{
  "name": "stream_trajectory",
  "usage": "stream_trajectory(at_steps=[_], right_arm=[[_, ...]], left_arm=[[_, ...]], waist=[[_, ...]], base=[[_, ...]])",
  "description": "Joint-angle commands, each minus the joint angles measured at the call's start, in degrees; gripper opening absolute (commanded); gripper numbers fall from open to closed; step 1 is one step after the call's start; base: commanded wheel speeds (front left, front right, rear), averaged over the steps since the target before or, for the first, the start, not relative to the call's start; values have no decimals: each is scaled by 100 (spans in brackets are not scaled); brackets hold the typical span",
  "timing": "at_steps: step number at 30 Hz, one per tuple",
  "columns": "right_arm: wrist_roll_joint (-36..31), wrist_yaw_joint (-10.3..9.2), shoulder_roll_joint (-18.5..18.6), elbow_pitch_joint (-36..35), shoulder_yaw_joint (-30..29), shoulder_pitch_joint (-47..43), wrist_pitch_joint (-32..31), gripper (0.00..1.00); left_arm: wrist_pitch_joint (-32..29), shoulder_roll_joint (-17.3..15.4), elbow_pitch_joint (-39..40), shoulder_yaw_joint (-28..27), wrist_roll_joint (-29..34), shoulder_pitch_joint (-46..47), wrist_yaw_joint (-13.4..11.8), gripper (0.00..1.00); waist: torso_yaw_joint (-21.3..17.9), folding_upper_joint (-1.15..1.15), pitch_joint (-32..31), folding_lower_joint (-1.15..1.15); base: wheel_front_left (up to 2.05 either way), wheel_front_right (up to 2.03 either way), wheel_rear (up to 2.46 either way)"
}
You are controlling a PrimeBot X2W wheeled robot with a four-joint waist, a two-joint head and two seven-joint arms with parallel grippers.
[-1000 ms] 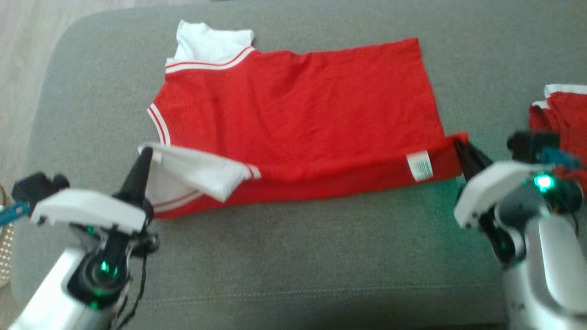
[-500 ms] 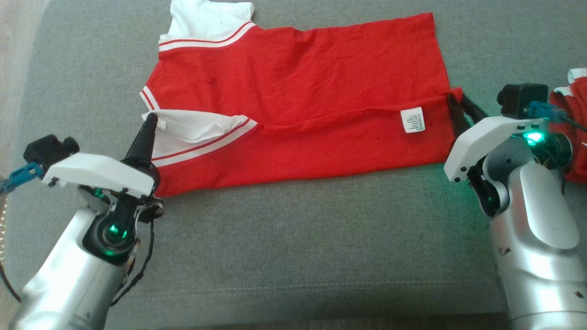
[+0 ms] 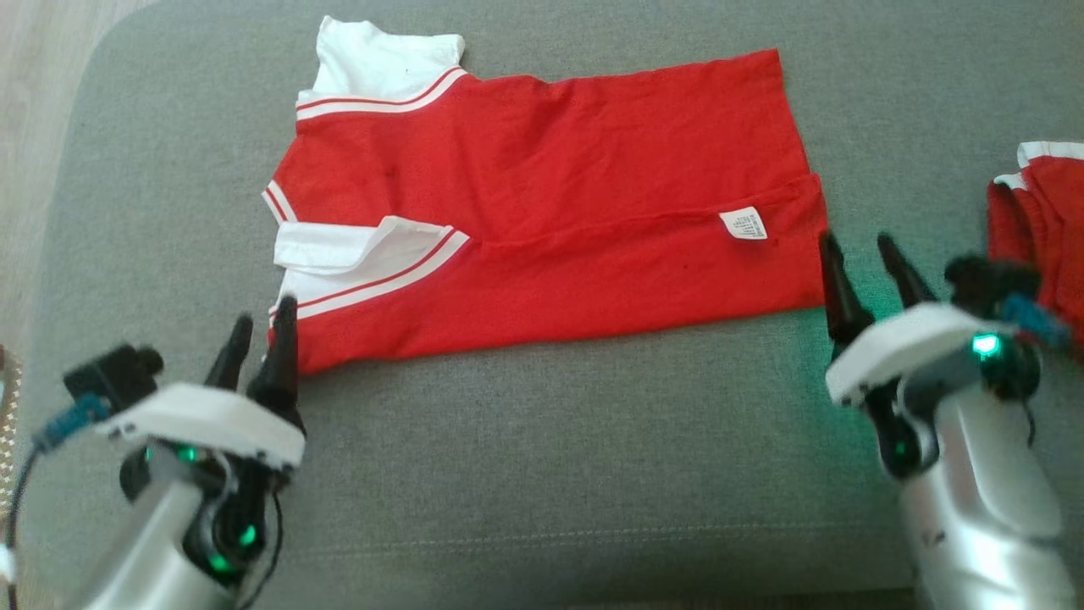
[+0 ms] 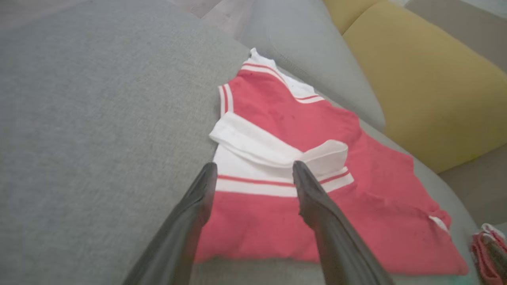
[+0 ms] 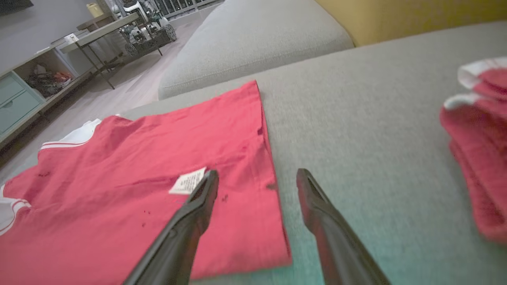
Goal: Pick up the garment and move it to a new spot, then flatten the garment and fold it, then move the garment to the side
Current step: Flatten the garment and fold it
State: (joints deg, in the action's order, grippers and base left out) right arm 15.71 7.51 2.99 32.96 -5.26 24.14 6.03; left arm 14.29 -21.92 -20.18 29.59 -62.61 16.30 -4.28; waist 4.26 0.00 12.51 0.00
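Where my left gripper (image 3: 264,313) hangs: low over the grey sofa cushion (image 3: 542,474), at the near sleeve-end corner of the shirt (image 3: 550,186).
State of my left gripper: fingers (image 4: 184,227) spread wide, with nothing held between them.
Ahead of my left fingers: the white sleeve (image 3: 356,246) with red stripes, folded in over the red body; in my wrist view it lies framed between both tips.
State of my right gripper (image 3: 855,239): spread wide too, holding nothing, at the shirt's hem end.
Under my right fingers: one is over the red hem just beside the white label (image 3: 743,224), the other over bare cushion; the shirt's edge runs between them.
Contact: I cannot tell whether any fingertip touches cloth.
Shirt: flat on the sofa cushion between my two grippers, its near long edge folded over onto the body.
Outward of my right gripper: a second red and white garment (image 3: 1042,229), bunched, apart from the shirt.
Past the shirt from my left wrist: a yellow cushion (image 4: 427,87).
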Motion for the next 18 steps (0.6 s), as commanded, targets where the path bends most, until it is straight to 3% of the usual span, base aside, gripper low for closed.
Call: stream_trajectory(at_steps=[1, 8, 14, 18], right_arm=[[61, -2, -11, -213, 158, 83, 78, 100], [297, -2, -11, -165, 268, -115, 238, 100], [348, -2, -11, -78, 322, -59, 336, 100], [361, -2, -11, 18, 377, -24, 376, 100]], left_arm=[[67, -122, 165, -273, 90, 142, -38, 100], [69, 157, -130, -326, 462, -181, -223, 100], [17, 101, -557, -146, 750, -55, -469, 100], [23, 119, -805, -95, 861, 60, -495, 100]], waist=[[4, 0, -9, 0], [-57, 0, -54, 0], [-106, 0, 7, 0], [-113, 0, 39, 0]], base=[[0, 0, 0], [0, 0, 0], [0, 0, 0], [0, 0, 0]])
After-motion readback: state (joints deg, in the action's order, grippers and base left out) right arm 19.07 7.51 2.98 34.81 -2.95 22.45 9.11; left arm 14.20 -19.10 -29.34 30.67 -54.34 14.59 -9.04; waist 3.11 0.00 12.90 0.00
